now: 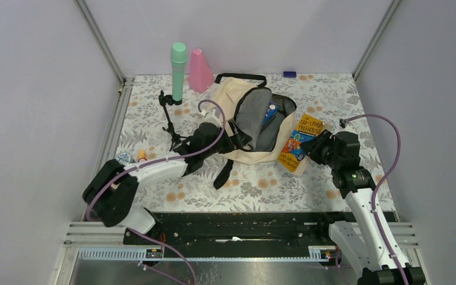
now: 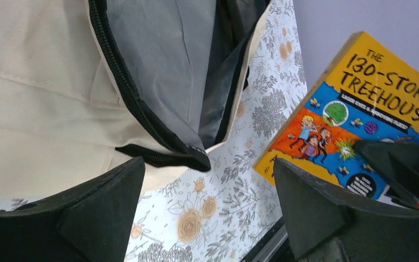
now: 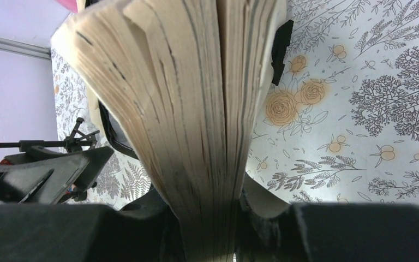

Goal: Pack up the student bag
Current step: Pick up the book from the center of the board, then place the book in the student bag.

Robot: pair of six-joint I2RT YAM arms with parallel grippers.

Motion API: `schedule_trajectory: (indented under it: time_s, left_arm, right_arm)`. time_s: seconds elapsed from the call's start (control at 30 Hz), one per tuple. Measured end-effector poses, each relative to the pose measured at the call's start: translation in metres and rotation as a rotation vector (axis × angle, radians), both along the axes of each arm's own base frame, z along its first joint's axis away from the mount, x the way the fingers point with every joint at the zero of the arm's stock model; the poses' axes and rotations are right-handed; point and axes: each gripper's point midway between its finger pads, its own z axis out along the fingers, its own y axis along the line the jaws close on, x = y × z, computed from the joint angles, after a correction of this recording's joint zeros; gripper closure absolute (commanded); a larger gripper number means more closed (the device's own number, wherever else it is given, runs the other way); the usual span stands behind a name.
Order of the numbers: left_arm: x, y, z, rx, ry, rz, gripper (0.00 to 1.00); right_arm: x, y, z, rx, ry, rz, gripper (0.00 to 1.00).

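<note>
- The left pincer (image 2: 208,169) stands wide and empty at the near-left edge of the student bag (image 1: 231,98). Between its fingers only the bag's cream fabric, grey lining and black zipper trim and the flowered surface (image 1: 261,184) are seen.
- The student bag lies in the middle of the surface. Its mouth is unzipped and the grey lining shows. The opening runs roughly from the far side to the near side.
- The book (image 1: 301,139) is just beside the right edge of the bag, tilted up from the surface. Its long axis is nearly parallel to the opening. Whether it touches the fabric cannot be told.
- The right pincer (image 1: 322,145) is closed on the near-right side of the book, with the page block between its fingers.
- The opening lies to the left of the right pincer, so this arm probably has to carry the book leftward, keeping it along the mouth. The left arm is free to hold the edge open.
</note>
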Motion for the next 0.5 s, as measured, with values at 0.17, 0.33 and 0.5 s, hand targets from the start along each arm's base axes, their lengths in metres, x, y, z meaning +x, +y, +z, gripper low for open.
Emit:
schedule_trajectory:
  time_s: [0.17,0.33,0.5]
  left_arm:
    - [0.012,-0.019,-0.027,-0.019,0.064,0.001,0.17]
    - [0.010,-0.026,-0.040,-0.017,0.100,-0.005,0.27]
    - [0.014,-0.034,-0.034,-0.047,0.082,-0.008,0.49]
  right_arm:
    - [-0.001,0.000,-0.005,0.000,0.019,-0.001,1.00]
    - [0.000,0.001,-0.007,0.005,0.030,-0.002,1.00]
    - [0.001,0.002,-0.006,0.019,0.026,-0.004,1.00]
